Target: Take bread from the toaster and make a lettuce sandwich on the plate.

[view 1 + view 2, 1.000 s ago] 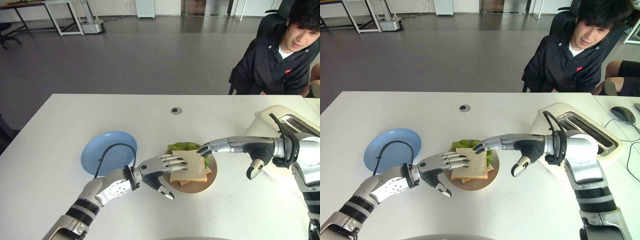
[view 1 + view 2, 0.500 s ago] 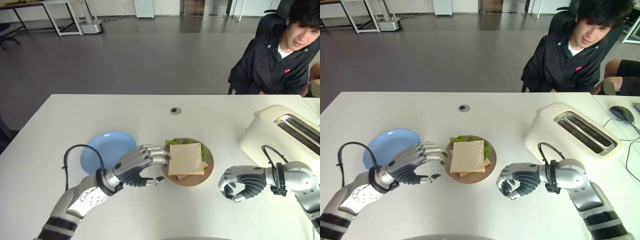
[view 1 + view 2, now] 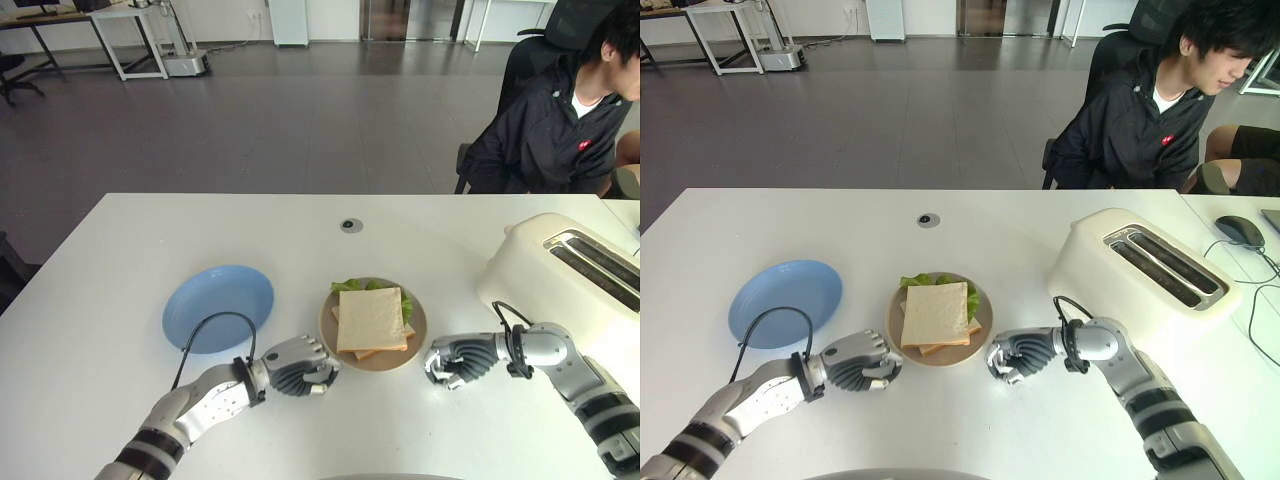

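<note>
You will find the sandwich point(image 3: 373, 320) light, soft and loosely stacked on the tan plate point(image 3: 378, 364), with lettuce point(image 3: 352, 286) showing at its far edge. In my judgement it is best taken gently by opposite crusts and never pressed from above. Your left hand point(image 3: 295, 365) rests curled and empty just beside the plate's left rim, and your right hand point(image 3: 458, 362) is likewise fisted, holding nothing, near the right rim.

Bread point(image 3: 935, 312), lettuce point(image 3: 915, 280) seemingly beneath, on plate point(image 3: 940, 358)
</note>
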{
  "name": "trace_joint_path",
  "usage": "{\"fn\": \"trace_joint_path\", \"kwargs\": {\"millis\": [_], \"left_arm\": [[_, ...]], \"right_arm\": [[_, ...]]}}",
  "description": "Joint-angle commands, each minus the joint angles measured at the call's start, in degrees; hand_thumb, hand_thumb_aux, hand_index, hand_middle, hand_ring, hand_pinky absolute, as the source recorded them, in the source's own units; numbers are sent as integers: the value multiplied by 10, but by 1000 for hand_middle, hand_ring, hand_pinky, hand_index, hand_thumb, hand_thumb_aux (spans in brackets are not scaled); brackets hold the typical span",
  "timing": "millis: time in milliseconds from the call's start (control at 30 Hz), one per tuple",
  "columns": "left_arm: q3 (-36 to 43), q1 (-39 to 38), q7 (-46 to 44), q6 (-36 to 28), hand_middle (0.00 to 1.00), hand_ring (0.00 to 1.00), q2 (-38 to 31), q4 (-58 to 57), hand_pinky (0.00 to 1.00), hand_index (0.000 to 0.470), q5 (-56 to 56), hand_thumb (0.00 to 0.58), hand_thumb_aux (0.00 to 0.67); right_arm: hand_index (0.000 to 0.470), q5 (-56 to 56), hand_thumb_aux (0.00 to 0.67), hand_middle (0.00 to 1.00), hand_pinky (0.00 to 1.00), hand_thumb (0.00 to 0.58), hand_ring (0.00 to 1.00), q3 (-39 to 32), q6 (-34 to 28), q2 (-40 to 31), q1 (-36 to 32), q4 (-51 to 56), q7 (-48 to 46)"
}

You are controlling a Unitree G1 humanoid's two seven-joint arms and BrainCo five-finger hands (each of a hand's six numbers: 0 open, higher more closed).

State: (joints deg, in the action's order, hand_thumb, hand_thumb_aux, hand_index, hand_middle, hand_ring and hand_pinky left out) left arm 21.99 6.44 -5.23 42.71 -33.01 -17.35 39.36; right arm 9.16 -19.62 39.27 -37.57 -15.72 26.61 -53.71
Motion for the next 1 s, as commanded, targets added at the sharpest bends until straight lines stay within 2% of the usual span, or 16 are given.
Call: {"fn": "trace_joint_path", "kwargs": {"millis": [33,233,267,300,333,367,400,433,467,500,533,567,600,633,767,1000], "left_arm": [[30,49,49,-71,1000,1000,49,-106,1000,470,65,580,670],[40,157,128,-105,1000,1000,100,-211,1000,470,66,580,670],[41,161,136,-102,1000,1000,101,-217,1000,470,66,580,670],[42,159,141,-97,1000,1000,99,-217,1000,470,61,580,670],[42,154,145,-93,1000,1000,97,-214,1000,470,56,580,670],[41,148,149,-90,1000,1000,92,-209,1000,470,52,580,670],[39,137,152,-88,1000,1000,85,-197,1000,470,49,580,670],[35,124,153,-86,1000,1000,76,-179,1000,470,44,580,670],[28,105,150,-84,1000,1000,65,-151,1000,470,36,580,670],[21,85,143,-80,1000,1000,55,-121,1000,409,25,570,583],[11,61,130,-74,1000,1000,44,-84,1000,332,6,530,473],[0,32,111,-64,561,561,33,-38,561,210,-29,403,300],[-9,7,91,-53,137,137,23,6,137,144,-67,301,205],[-16,-16,64,-39,0,0,13,50,0,0,-125,0,0],[-49,-45,-2,-22,0,0,8,131,0,0,-280,0,0],[-66,-41,-38,-23,0,0,46,122,0,0,-305,0,0]], "right_arm": [[470,61,670,871,871,580,871,-35,-5,64,-26,127,59],[470,83,670,863,863,580,863,-20,2,112,-103,240,188],[470,78,670,827,827,580,827,-17,11,112,-101,235,192],[461,73,657,678,678,580,678,-14,19,111,-99,226,196],[420,69,599,604,604,573,604,-11,25,108,-97,217,199],[407,67,581,588,588,570,588,-9,30,105,-95,210,202],[326,60,465,525,525,526,525,-3,36,99,-92,197,202],[236,50,336,514,514,436,514,4,46,89,-85,177,198],[0,30,0,514,514,0,514,12,54,75,-74,150,184],[0,5,0,502,502,0,502,20,59,59,-60,118,165],[0,-25,0,486,486,0,486,29,60,39,-41,79,142],[0,-56,0,298,298,0,298,36,57,17,-19,35,118],[0,-84,0,165,165,0,165,42,55,-4,1,-5,97],[0,-116,0,0,0,0,0,47,49,-20,21,-49,79],[0,-228,0,0,0,0,0,63,19,-17,45,-133,35],[0,-245,0,0,0,0,0,104,18,52,13,-67,53]]}}
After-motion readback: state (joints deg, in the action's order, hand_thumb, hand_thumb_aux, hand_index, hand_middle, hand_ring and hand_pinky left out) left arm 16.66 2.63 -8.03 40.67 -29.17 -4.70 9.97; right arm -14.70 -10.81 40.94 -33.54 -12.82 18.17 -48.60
